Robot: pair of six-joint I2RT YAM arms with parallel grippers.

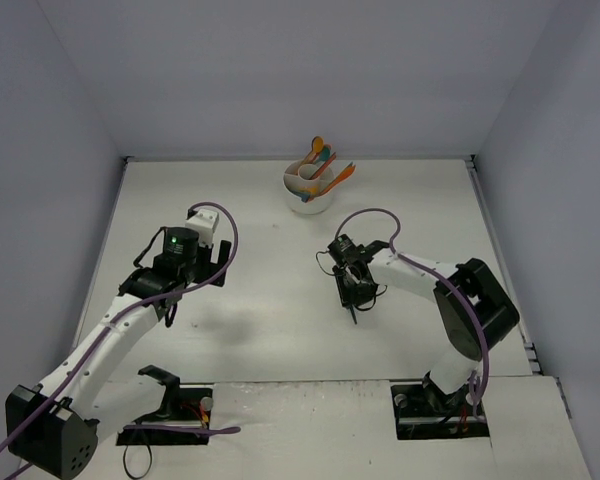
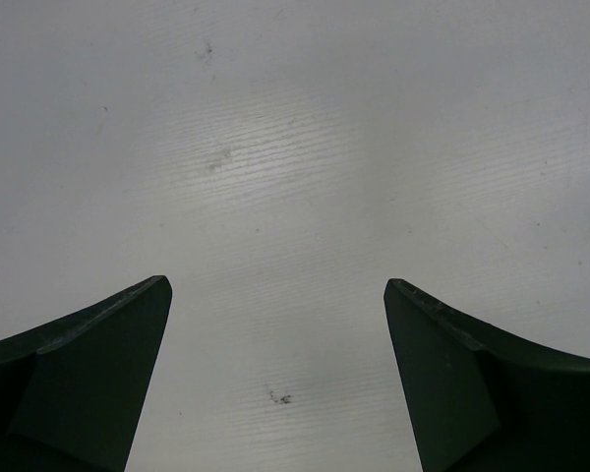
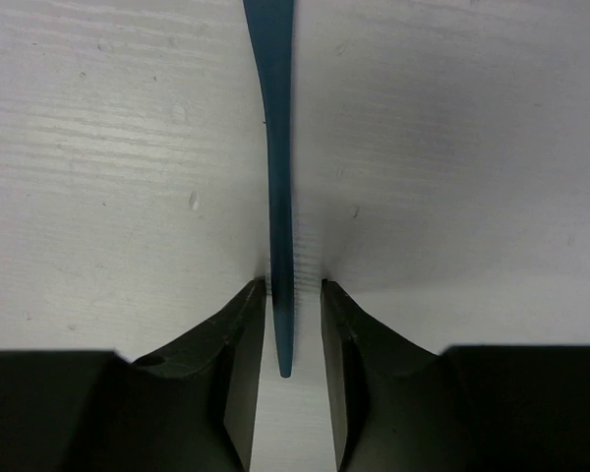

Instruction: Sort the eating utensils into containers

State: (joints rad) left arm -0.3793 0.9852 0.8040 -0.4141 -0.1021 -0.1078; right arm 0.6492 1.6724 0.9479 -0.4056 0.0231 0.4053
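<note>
A thin teal utensil handle (image 3: 275, 147) lies on the white table, its end between the fingers of my right gripper (image 3: 293, 285). The jaws stand a little apart: the left finger is almost on the handle and a gap shows at the right one. From above, the right gripper (image 1: 355, 288) points down at mid-table and the utensil's dark tip (image 1: 354, 314) pokes out below it. The white cup (image 1: 308, 192) stands at the far middle, with several orange and teal utensils (image 1: 325, 165) sticking out. My left gripper (image 2: 275, 283) is wide open over bare table, holding nothing.
Grey walls close in the table on the left, back and right. The left arm (image 1: 130, 320) reaches up the left half with a purple cable looping over it. A small dark scuff (image 2: 280, 397) marks the table under the left gripper.
</note>
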